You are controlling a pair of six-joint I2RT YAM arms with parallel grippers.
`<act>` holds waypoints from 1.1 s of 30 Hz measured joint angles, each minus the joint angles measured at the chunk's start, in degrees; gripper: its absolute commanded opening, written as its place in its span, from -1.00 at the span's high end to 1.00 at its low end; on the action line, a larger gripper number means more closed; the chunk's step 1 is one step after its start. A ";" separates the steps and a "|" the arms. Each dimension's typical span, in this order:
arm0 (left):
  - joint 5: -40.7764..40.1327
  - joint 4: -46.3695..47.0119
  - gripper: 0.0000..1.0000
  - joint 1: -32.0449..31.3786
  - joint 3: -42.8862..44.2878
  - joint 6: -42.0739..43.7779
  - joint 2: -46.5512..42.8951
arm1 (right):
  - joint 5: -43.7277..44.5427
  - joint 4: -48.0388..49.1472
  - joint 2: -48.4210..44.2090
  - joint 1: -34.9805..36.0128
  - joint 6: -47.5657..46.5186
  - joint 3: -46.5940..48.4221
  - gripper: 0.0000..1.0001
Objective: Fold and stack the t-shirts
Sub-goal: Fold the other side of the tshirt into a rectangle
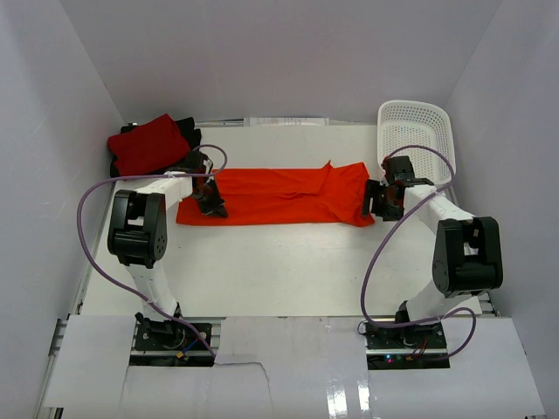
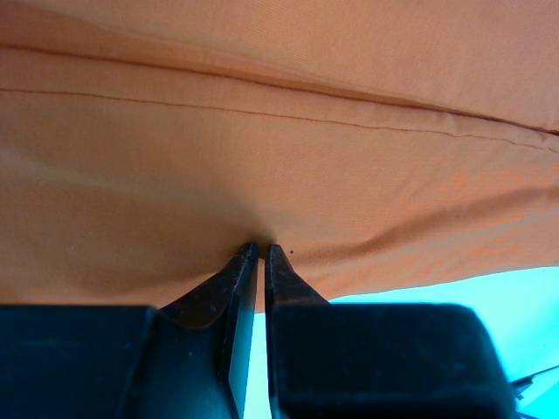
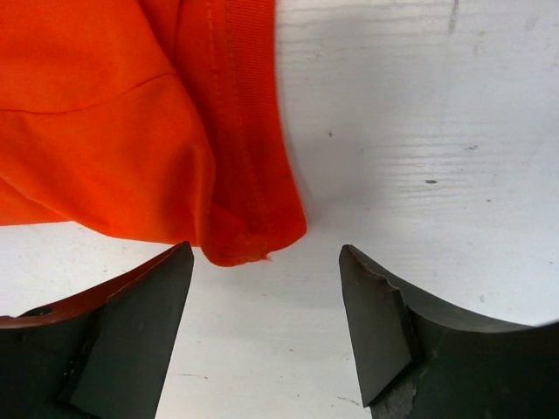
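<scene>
Top external view: we see the left gripper point(image 1: 210, 201) clamped on the orange t-shirt point(image 1: 279, 194), the right gripper point(image 1: 374, 202) spread apart at its other end.

Bright, even, diffuse light fills the top view. Only faint, soft shadows lie on the flat white table point(image 1: 288, 279), and the glossy white front panel point(image 1: 349, 397) glints. The left wrist view renders the bright orange cloth t-shirt point(image 2: 279, 131) dull and shaded, with a cyan cast beyond it. The right wrist view is sharp and saturated.
</scene>
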 measured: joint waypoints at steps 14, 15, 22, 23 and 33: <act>-0.35 -0.42 0.58 0.02 0.22 0.00 0.04 | -7.30 2.45 2.23 0.57 -1.55 -0.22 -0.13; -0.35 -0.42 0.58 0.02 0.24 0.02 0.04 | -7.45 2.49 3.04 0.70 -1.60 -0.22 -0.09; -0.57 -0.52 0.57 0.09 0.26 0.02 0.04 | -8.02 2.84 5.92 1.22 -1.90 -0.17 0.43; -0.55 -0.55 0.57 0.11 0.26 0.02 0.04 | -8.00 2.84 6.03 1.27 -1.92 -0.17 0.58; -0.46 -1.27 0.57 0.70 0.76 0.26 0.44 | -1.90 -1.70 6.32 1.70 -1.55 1.90 0.85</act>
